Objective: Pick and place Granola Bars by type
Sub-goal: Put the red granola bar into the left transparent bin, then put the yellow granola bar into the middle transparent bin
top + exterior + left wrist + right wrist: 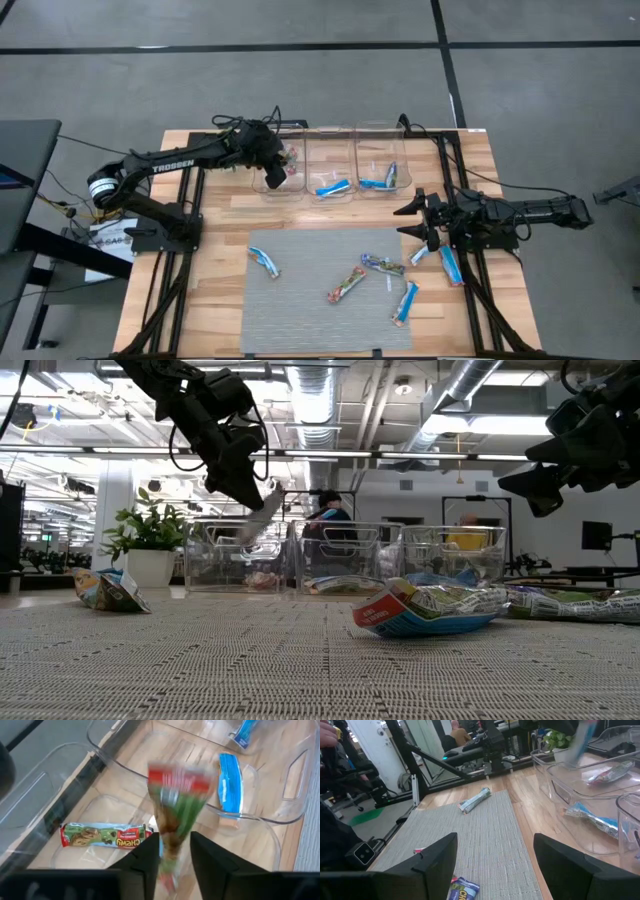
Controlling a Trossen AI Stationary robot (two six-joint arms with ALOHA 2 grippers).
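My left gripper (276, 170) (175, 857) hangs over the left of three clear bins (262, 185) and is opening, letting go of a red-and-green bar (177, 800). That bar also shows in the low view (262, 515). Another red-green bar (105, 836) lies on the left bin's floor. A blue bar (332, 186) lies in the middle bin, and blue bars (382, 180) lie in the right bin. My right gripper (408, 221) (495, 860) is open and empty above the table's right side. Several bars lie flat on the grey mat (300, 310), among them a blue one (265, 262) and a red-green one (347, 285). My left gripper lets the red-and-green bar fall from between its two fingers. The fingers slant down from the table's left. The bar falls tilted below the fingertips (262, 515), clear of the bin's floor, and shows blurred.
Two blue bars (450, 265) (418, 255) lie on the bare wood right of the mat, below my right gripper. A potted plant (150, 540) and a person (330, 510) show beyond the table's far edge. Black frame rails (170, 290) run along both table sides.
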